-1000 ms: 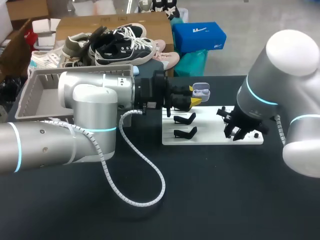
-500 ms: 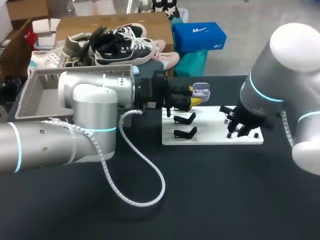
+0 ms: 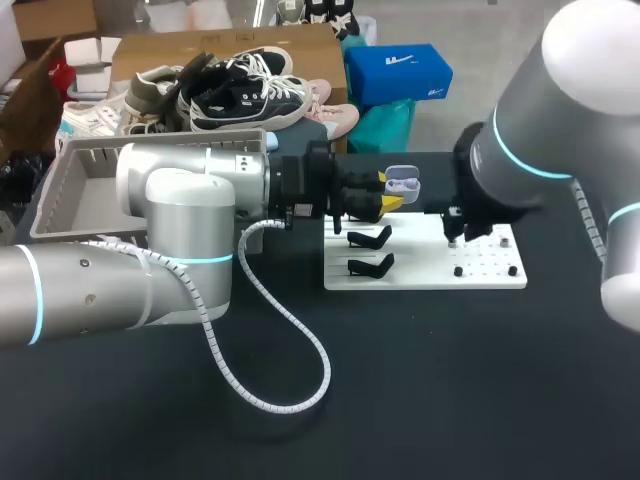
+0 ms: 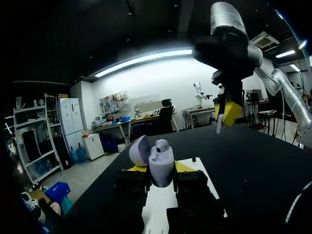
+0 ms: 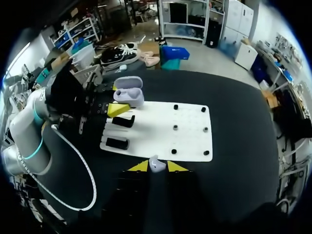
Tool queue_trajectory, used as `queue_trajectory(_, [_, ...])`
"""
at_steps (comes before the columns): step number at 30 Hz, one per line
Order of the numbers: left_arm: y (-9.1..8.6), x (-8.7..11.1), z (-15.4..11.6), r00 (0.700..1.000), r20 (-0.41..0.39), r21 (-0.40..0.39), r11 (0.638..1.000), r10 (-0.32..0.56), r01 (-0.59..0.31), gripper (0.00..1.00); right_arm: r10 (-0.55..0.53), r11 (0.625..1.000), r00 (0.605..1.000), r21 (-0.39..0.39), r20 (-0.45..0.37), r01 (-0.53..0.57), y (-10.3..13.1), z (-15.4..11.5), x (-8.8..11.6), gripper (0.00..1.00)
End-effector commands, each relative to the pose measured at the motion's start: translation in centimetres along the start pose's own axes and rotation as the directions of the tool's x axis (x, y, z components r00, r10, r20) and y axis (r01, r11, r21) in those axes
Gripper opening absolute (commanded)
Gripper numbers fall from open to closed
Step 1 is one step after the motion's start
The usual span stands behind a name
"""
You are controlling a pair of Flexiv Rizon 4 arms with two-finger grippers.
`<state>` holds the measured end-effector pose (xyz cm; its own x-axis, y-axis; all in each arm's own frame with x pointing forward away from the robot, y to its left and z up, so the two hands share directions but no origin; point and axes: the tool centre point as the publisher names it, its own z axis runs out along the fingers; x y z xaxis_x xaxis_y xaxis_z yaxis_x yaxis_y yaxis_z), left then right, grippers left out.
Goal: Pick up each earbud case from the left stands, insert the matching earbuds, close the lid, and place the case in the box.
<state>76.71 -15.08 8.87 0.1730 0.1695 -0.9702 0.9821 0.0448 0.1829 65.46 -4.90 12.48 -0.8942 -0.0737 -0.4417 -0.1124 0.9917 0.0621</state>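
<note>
1. Toward two o'clock from the table's middle in the head view, we are seeing a white board (image 3: pixel 420 272) lying flat on the black table (image 3: pixel 450 380). It is carrying two black stands (image 3: pixel 370 238) on its left part and small black pegs (image 3: pixel 458 271) on its right.
2. We are holding our left gripper (image 4: pixel 157 170) level, just off the board's eleven o'clock corner. Its fingers are pinching a lavender earbud case (image 4: pixel 160 165) from both sides.
3. That case is standing upright in the grip with its lid (image 4: pixel 139 151) swung open, and one seated earbud (image 4: pixel 162 145) is resting inside it.
4. We are hanging our right gripper (image 5: pixel 157 165) above the board, at about four o'clock from the case. Its yellow tips are nearly together, nipping a small white loose earbud (image 5: pixel 156 164) between them.
5. From the left wrist view, the right gripper is hovering ahead of the case and apart from it.
6. At ten o'clock on the table, a grey box (image 3: pixel 60 195) is sitting beside our left arm (image 3: pixel 180 215).
7. A white coiled cable (image 3: pixel 270 406) is trailing from that arm and looping across the table at six o'clock.
</note>
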Motion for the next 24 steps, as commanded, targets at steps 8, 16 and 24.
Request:
queue_trajectory(8, [-0.1, 0.0, 0.0, 1.0, 0.002, -0.003, 1.0, 0.001, -0.001, 0.0, -0.294, 0.956, 0.955, -0.022, -0.031, 0.293, 2.3, -2.1, -4.8, 0.0])
queue_trajectory(16, [-0.1, 0.0, 0.0, 1.0, 0.002, -0.003, 1.0, 0.001, -0.001, 0.0, -0.375, 0.926, 0.927, -0.051, 0.004, 0.375, 4.3, -2.1, -7.8, 0.0])
queue_trajectory(24, [-0.1, 0.0, 0.0, 1.0, 0.002, -0.003, 1.0, 0.001, -0.001, 0.0, -0.432, 0.898, 0.902, -0.085, 0.012, 0.431, 5.5, -0.7, -9.3, 0.0])
